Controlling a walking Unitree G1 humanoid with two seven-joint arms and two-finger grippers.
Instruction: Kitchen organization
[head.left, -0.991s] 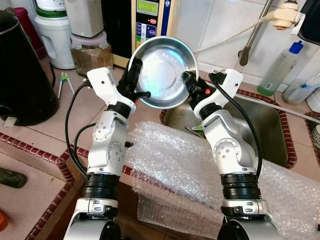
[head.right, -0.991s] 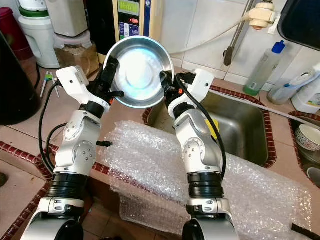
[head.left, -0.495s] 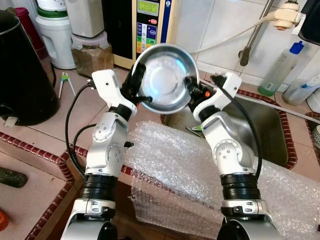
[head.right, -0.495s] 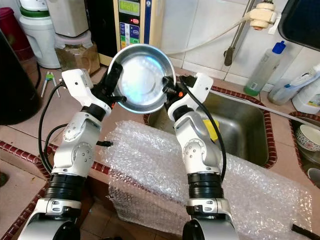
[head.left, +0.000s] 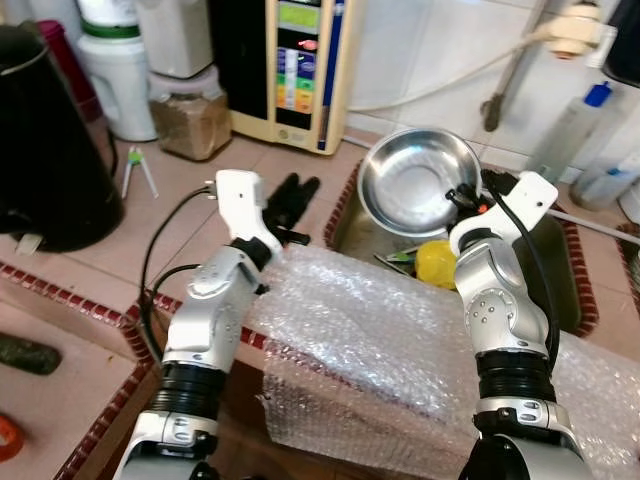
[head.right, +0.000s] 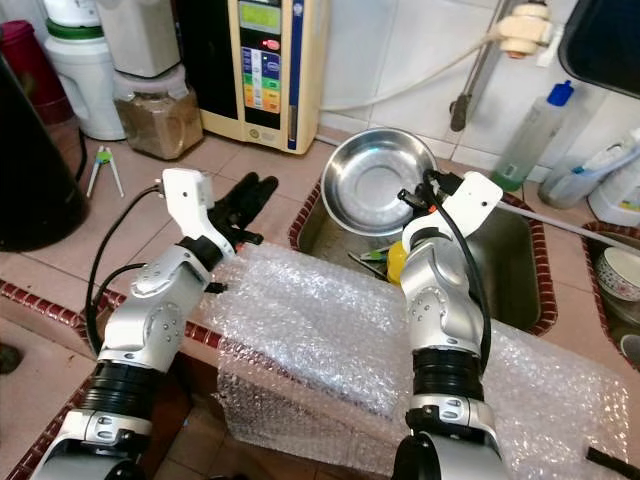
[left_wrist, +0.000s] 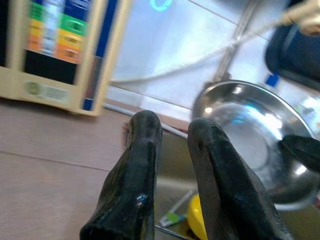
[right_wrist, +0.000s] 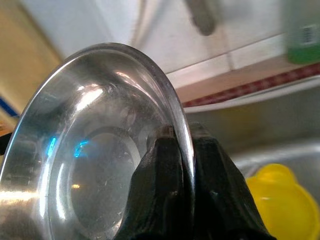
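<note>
A round steel bowl hangs tilted over the left end of the sink. My right gripper is shut on the bowl's right rim; in the right wrist view one finger lies inside the rim and the other outside. My left gripper hovers over the tiled counter just left of the sink, apart from the bowl, open by a small gap with nothing between its fingers. A yellow object lies in the sink under the bowl.
Bubble wrap covers the counter's front edge below both arms. A water purifier, a lidded jar and a black kettle stand at the back left. A bottle stands behind the sink. Small tongs lie on the counter.
Both grippers held the bowl up in front of the purifier. The left gripper let go and lowered a little over the counter; the right carried the bowl right and down over the sink.
</note>
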